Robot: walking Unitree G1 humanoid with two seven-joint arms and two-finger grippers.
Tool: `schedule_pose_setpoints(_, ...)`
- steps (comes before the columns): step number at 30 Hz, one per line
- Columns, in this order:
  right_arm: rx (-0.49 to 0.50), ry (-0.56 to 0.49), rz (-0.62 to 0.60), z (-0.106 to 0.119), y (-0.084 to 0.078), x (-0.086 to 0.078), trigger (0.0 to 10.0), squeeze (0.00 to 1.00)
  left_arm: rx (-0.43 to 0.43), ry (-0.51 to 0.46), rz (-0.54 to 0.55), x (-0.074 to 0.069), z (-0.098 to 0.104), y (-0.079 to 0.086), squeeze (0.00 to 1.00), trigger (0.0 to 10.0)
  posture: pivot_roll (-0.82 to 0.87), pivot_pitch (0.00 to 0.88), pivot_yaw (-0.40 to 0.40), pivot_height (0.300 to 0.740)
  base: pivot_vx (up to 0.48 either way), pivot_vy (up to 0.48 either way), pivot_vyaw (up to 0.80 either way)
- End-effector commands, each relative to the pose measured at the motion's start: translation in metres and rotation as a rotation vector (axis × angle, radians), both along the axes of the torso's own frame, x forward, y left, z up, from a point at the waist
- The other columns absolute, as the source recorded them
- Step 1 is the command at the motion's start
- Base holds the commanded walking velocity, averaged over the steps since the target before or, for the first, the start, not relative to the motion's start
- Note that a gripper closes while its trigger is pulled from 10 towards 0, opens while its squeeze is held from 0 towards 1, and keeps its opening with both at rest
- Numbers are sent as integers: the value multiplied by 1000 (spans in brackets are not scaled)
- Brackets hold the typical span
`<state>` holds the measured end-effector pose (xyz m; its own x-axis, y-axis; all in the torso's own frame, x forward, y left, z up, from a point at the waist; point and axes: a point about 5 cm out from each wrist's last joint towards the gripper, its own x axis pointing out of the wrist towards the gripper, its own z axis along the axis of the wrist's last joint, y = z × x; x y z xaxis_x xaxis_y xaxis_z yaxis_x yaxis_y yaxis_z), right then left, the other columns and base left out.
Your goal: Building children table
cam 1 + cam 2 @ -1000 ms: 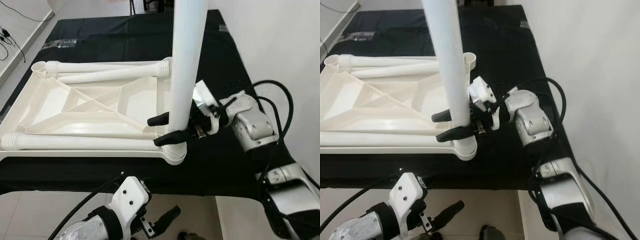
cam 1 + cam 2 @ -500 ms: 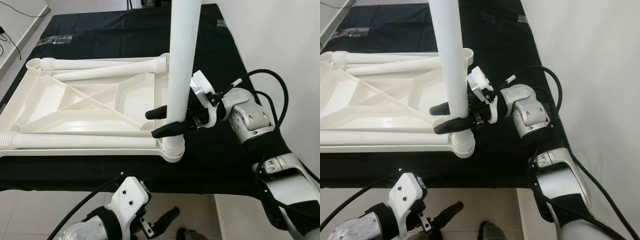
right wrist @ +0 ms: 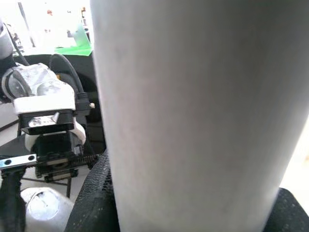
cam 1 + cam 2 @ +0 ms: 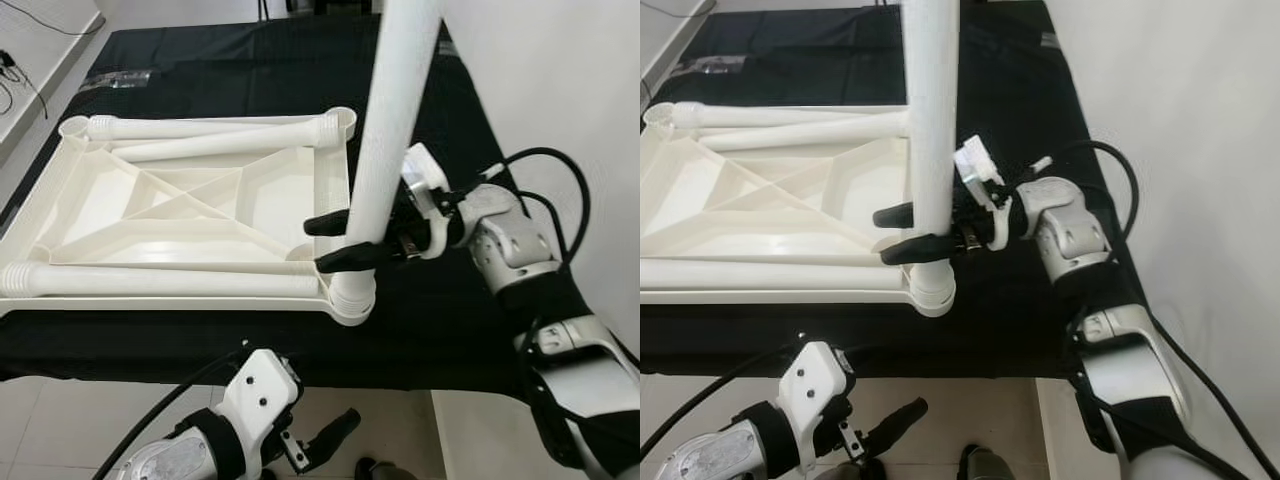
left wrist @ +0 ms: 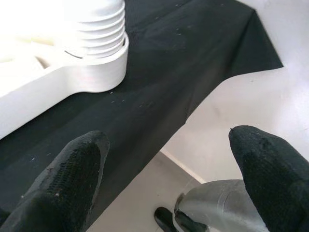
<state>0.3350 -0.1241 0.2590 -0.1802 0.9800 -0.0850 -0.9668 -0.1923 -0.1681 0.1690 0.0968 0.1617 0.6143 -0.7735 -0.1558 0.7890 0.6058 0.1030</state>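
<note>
Smooth white leg [image 4: 395, 120] tilted rightward since.

Black cloth-covered table [image 4: 440, 320] beside a white wall. White plastic tabletop [image 4: 190, 215] resting upside down directly on the cloth, ribbed underside facing up, corner socket [image 4: 350, 300] near the front edge. Small clear packet [image 4: 115, 80] lying at the far left.

Plain indoor room, white walls [image 4: 560, 70], tiled floor [image 4: 60, 420], black-draped table [image 4: 250, 60]
</note>
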Motion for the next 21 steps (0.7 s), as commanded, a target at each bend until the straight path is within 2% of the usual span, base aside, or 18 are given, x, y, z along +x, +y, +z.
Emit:
schedule_pose_setpoints(1,-194,190,-25,-60,-4,-5,10000,0,3,32,-6,-1,-5,1,0,10000,82,315,23,740,0,0,0)
schedule_pose_setpoints(6,-233,164,-13,-59,-1,-3,10000,0,6,31,-6,-1,-5,2,0,10000,86,315,24,740,0,0,0)
schedule_pose_setpoints(9,-250,96,-7,-46,3,2,10000,0,10,32,-4,-2,-5,3,0,10000,95,318,25,740,0,0,0)
schedule_pose_setpoints(15,-260,34,6,-27,2,3,10000,0,11,40,-4,-4,-6,3,0,10000,97,320,30,740,0,0,0)
schedule_pose_setpoints(18,-212,59,20,-15,3,3,10000,0,12,46,-8,-6,-6,3,0,10000,93,320,31,740,0,0,0)
schedule_pose_setpoints(21,-194,98,32,-15,3,2,10000,0,13,46,-10,-6,-6,3,0,10000,94,319,31,740,0,0,0)
